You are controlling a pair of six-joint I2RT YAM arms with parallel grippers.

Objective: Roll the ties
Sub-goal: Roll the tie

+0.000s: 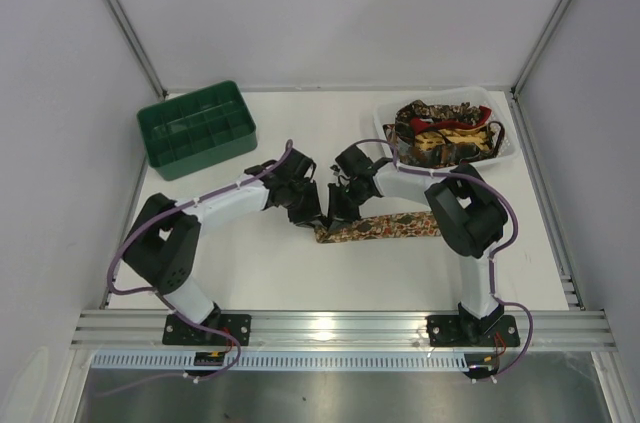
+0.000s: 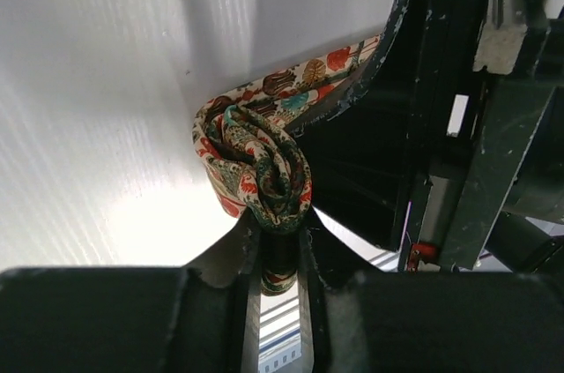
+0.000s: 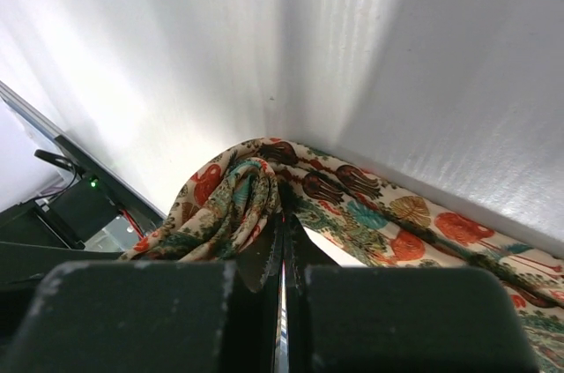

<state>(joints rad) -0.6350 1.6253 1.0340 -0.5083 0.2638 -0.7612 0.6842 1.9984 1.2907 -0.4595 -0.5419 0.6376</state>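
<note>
Item 1. Long narrow floral-print fabric necktie [image 1: 385, 227] in brown, green and red. It lies flat on the white table [image 1: 270, 268] near the middle, running to the right from where my two grippers meet. Its left end is wound into a loose, uneven roll [image 2: 260, 166] resting on the table; the rest is unrolled.

Item 2. My left gripper [image 1: 308, 211], reaching in from the left. The jaws stand only a narrow way apart, closed on a strip of the necktie that hangs out of the roll and fills the slot between the fingers [image 2: 251, 254].

Item 3. My right gripper [image 1: 333, 205], reaching in from the right, just beside the left one. The jaws are together, tips against the bunched cloth [image 3: 238, 201] of the roll. I cannot tell whether a layer of cloth is nipped between them.

Item 4. Heap of further printed neckties [image 1: 440, 133], red, yellow and dark, tangled in a white plastic tray [image 1: 381, 123] at the far right of the table.

Item 5. Green compartmented plastic crate [image 1: 205, 155] at the far left, well apart from the necktie.
</note>
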